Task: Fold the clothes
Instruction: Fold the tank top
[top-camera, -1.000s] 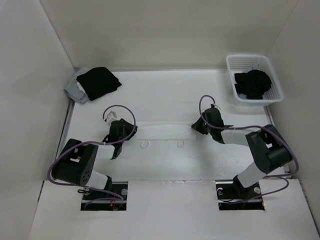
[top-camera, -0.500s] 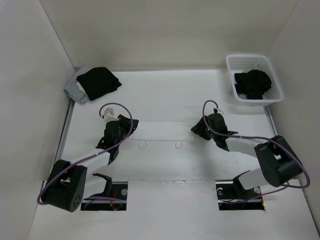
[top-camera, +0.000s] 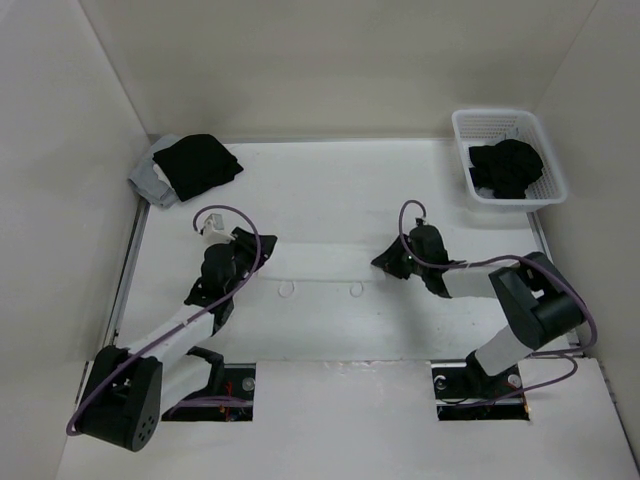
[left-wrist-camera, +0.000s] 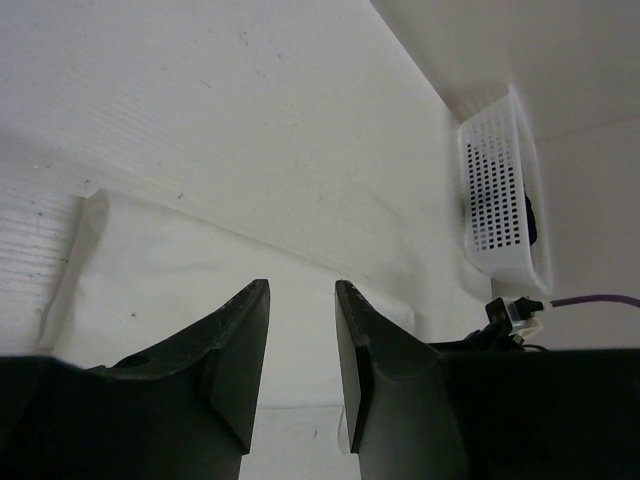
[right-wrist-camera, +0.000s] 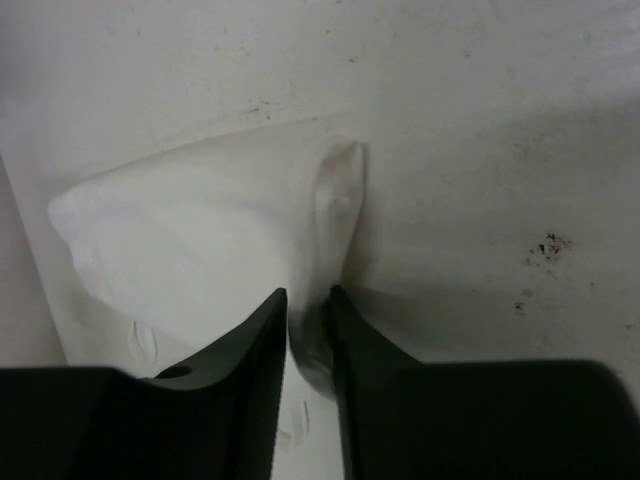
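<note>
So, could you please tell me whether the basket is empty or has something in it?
Not empty: a black garment lies bunched inside the basket at the table's far right corner.

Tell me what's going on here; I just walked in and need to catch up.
Two robot arms are working on a white camisole spread on the table, one at each end. The right tool appears pinched on a raised fold of the fabric. The left tool hovers over the other end with jaws apart, gripping nothing. The strap loops lie on the near side.
</note>
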